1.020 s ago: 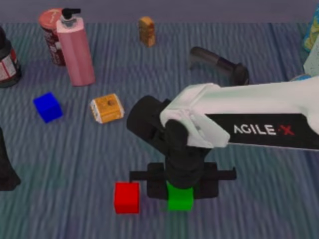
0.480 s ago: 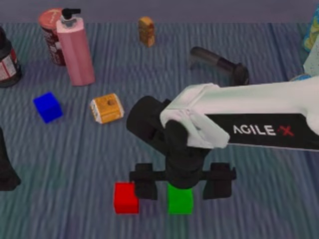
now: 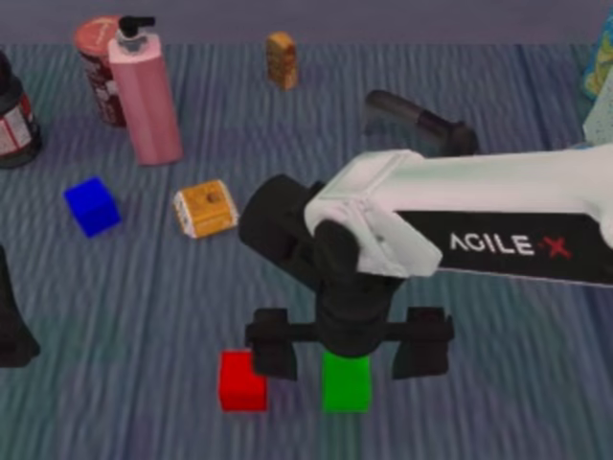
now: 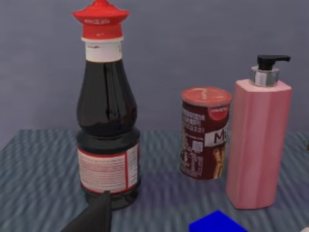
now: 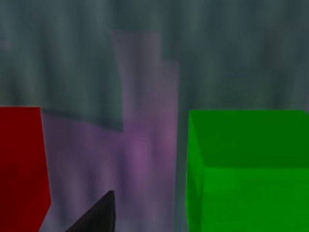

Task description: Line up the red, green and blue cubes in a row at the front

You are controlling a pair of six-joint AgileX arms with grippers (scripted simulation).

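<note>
1. Right gripper (image 3: 347,353) low at the front of the surface (image 3: 144,316), jaws spread wide, gripping nothing
2. Green cube (image 3: 346,381) down on the surface between the jaws, clear of both
3. Red cube (image 3: 242,380) just outside the jaw toward the top view's left, small gap to green
4. Blue cube (image 3: 92,206) well apart from the jaws, far back on the left, beside an orange-and-white box (image 3: 205,208)
5. Left gripper parked at the left edge; jaw state: cannot tell
</note>
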